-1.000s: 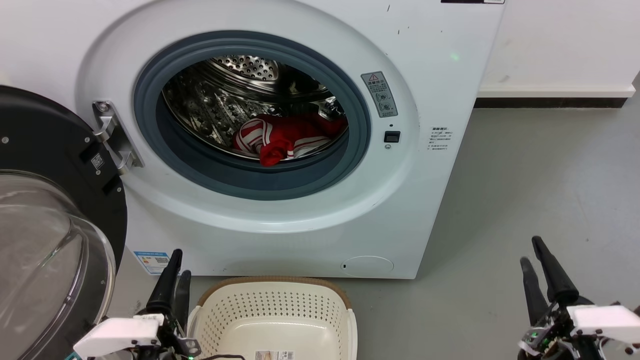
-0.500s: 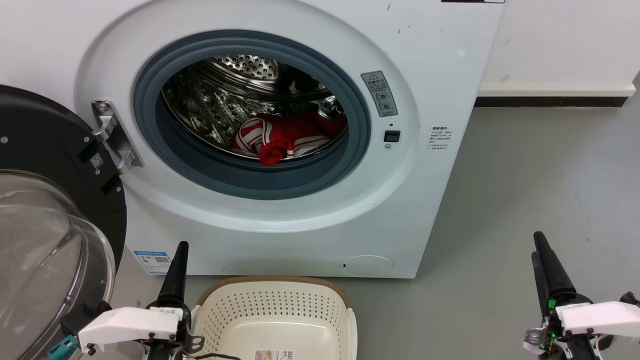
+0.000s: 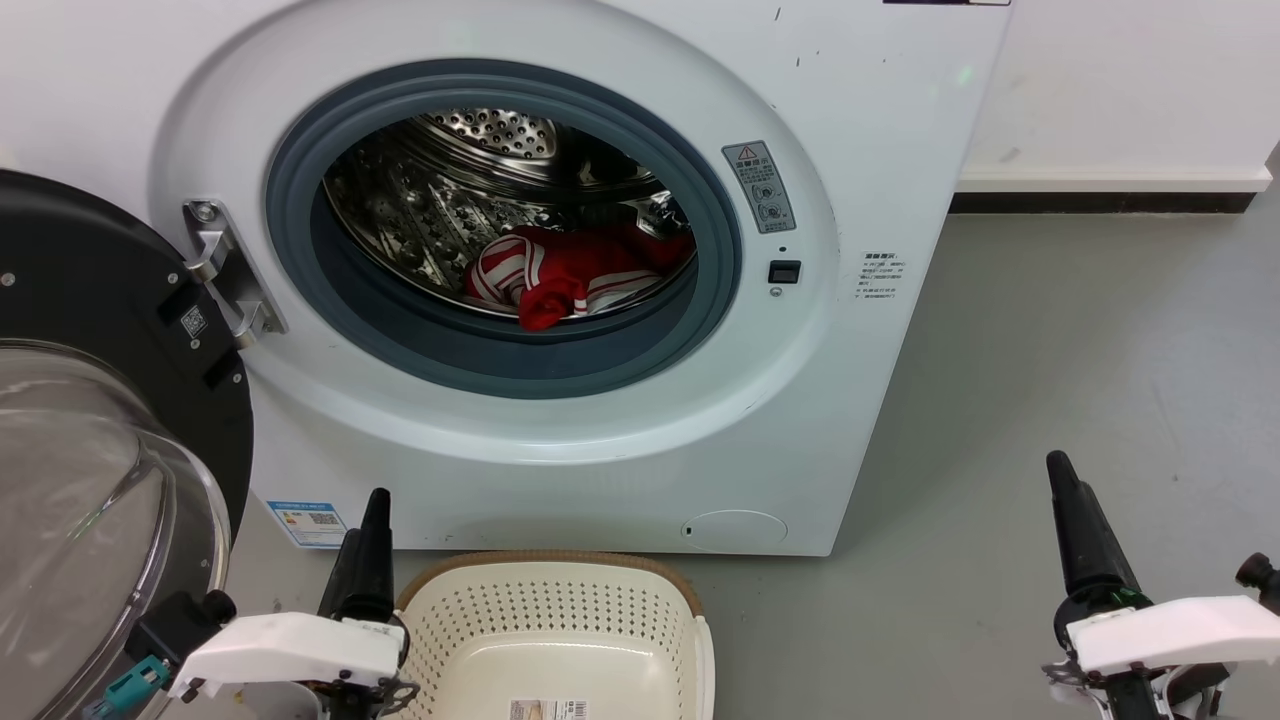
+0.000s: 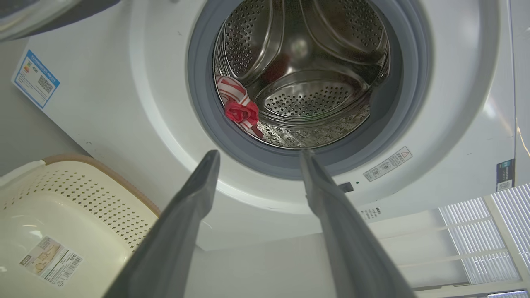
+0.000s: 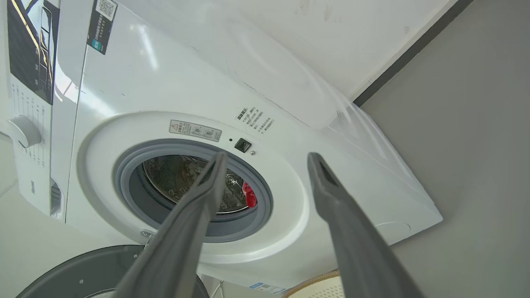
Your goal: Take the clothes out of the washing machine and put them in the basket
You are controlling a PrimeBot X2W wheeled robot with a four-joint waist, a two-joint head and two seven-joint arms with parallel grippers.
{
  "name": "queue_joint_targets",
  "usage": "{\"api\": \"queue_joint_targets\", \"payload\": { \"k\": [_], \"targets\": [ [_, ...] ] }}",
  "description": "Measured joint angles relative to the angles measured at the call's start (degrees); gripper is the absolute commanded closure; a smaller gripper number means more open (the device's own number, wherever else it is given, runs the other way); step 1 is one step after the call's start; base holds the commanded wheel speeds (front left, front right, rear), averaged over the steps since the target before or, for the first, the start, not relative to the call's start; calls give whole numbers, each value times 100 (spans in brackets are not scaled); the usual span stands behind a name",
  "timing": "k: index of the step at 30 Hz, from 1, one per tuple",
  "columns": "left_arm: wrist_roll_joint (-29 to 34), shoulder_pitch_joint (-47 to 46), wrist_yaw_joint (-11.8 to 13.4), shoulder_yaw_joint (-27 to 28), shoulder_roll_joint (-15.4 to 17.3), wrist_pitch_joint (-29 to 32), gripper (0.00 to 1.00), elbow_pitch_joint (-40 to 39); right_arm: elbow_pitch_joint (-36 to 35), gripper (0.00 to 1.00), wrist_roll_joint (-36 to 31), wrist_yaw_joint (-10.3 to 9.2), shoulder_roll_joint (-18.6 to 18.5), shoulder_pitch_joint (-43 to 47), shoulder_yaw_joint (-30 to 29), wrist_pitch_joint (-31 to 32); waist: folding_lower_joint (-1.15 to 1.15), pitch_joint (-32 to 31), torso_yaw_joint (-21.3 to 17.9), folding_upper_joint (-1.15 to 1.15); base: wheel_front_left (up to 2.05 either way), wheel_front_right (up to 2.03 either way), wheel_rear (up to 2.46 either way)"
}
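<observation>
The clothes (image 3: 575, 270) lie as a red, white-striped heap at the bottom front of the steel drum, inside the washing machine (image 3: 860, 150), whose port stands open. The heap also shows in the left wrist view as clothes (image 4: 240, 109) and in the right wrist view as a red scrap of clothes (image 5: 249, 195). The cream basket (image 3: 550, 600) sits on the floor in front of the machine with nothing in it. My left gripper (image 3: 372, 520) hovers at the basket's left rim, open and holding nothing, as its own view shows (image 4: 258, 154). My right gripper (image 3: 1062, 480) is low on the right over the floor, open (image 5: 269, 155).
The black-rimmed glass door (image 3: 110, 420) hangs open at the left, close beside my left arm. Grey floor (image 3: 1100, 350) stretches to the right of the machine up to a white wall with a dark skirting (image 3: 1100, 205).
Both wrists have rolled, so each pair of fingers now lines up edge-on in the head view. The left gripper shifted slightly right, the right one slightly up. The clothes have not moved.
</observation>
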Motion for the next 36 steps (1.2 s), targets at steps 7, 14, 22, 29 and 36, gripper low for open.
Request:
{"api": "queue_joint_targets", "payload": {
  "k": [7,14,22,29,36],
  "targets": [
    [745,25,143,-115,1,-154,0,-122,-223,0,-827,0,0,88,98,-144,0,0,5,0,0,0,0],
    [1436,104,260,-224,1,-288,0,-214,-414,0,-1550,0,0,148,162,-282,0,1,9,0,0,0,0],
    [2100,139,394,-326,4,-427,0,-305,-614,0,-2269,0,0,208,226,-428,0,0,13,0,0,0,0],
    [2577,210,447,-391,8,-552,0,-403,-744,0,-2843,0,0,271,254,-546,0,-7,17,0,0,0,0],
    [3019,251,466,-457,9,-658,0,-474,-860,0,-3335,0,0,328,282,-654,0,-10,26,0,0,0,0]
  ]
}}
